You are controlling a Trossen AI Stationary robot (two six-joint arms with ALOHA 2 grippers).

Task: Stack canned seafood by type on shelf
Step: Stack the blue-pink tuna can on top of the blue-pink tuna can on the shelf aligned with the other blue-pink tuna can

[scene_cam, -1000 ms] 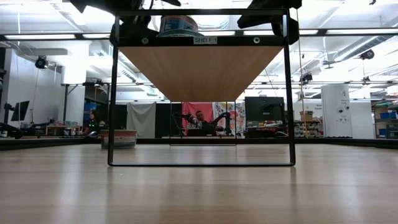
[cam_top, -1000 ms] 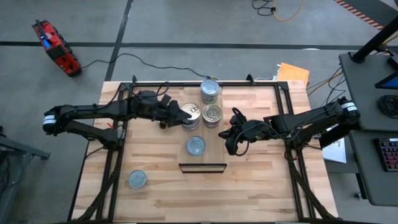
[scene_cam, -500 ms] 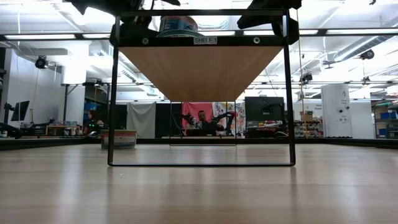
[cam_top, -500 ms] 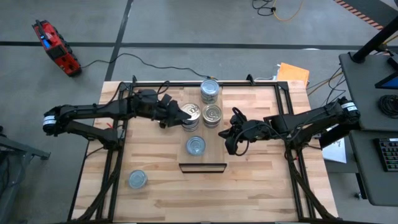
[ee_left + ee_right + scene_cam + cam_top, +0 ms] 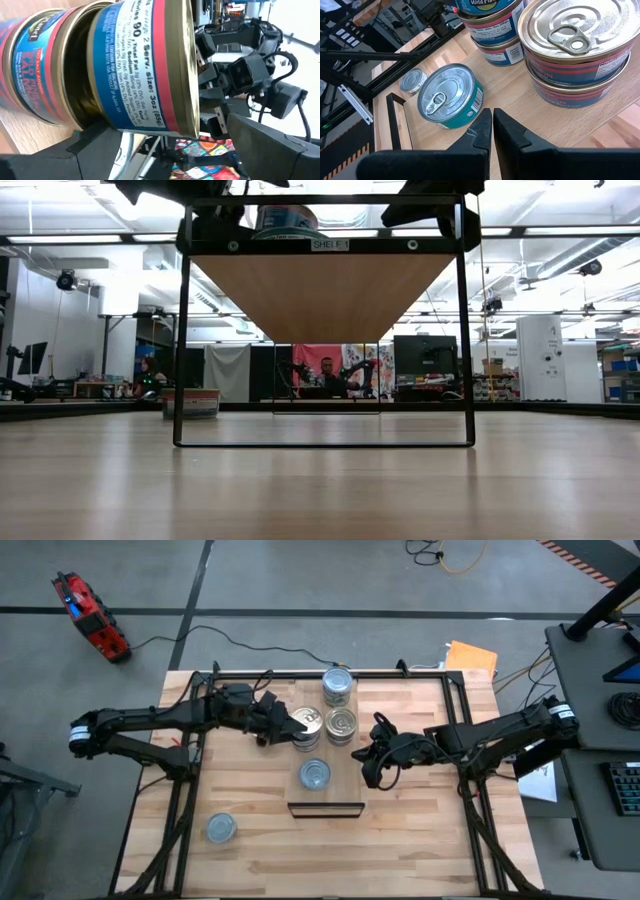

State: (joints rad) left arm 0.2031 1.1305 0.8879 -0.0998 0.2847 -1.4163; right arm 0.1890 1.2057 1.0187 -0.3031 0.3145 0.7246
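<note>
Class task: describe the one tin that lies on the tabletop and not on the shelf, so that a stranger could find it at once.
Start at the large wooden tabletop, then look to the corner nearest the left arm's side, well away from the narrow pale wooden shelf. There sits a short round tin with a pale blue-grey top, alone, while every other tin is on the shelf.

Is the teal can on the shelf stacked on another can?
No, in the right wrist view the teal can sits alone on the shelf, apart from the stacks.
</note>
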